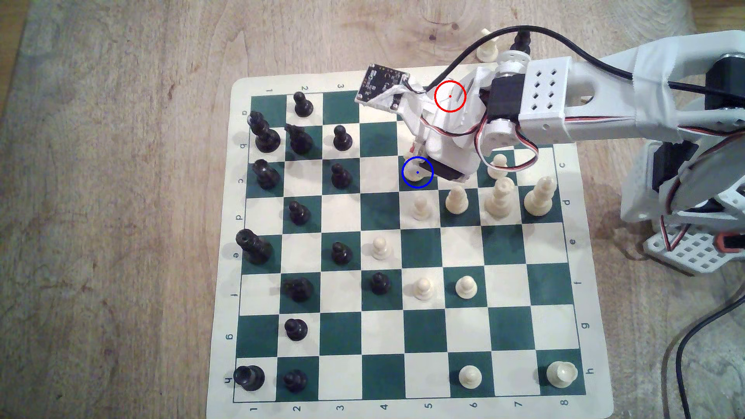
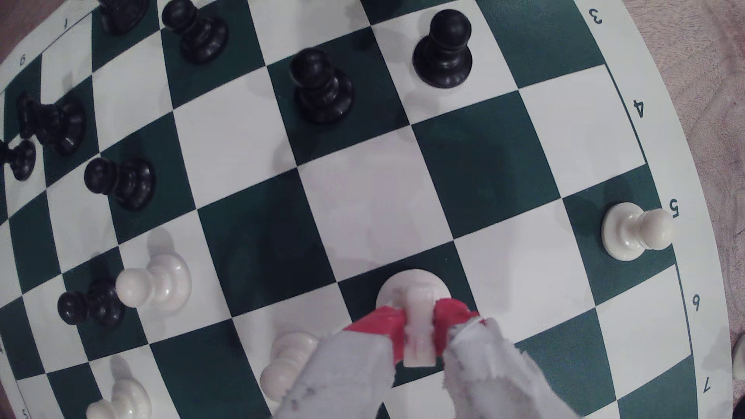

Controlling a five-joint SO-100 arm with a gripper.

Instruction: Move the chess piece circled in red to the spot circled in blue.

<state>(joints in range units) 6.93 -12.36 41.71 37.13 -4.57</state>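
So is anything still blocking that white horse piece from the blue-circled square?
Nothing visible does. The cream knight is clamped between the red jaws of the gripper, and its round base sits over a dark green square. In the exterior view the piece shows inside the blue ring. Whether it is touching down, I cannot tell.

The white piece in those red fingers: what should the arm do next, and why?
Probably open the gripper. The knight is pinched between the red fingertips, and its round base seems to sit on the dark green square, inside the blue ring.
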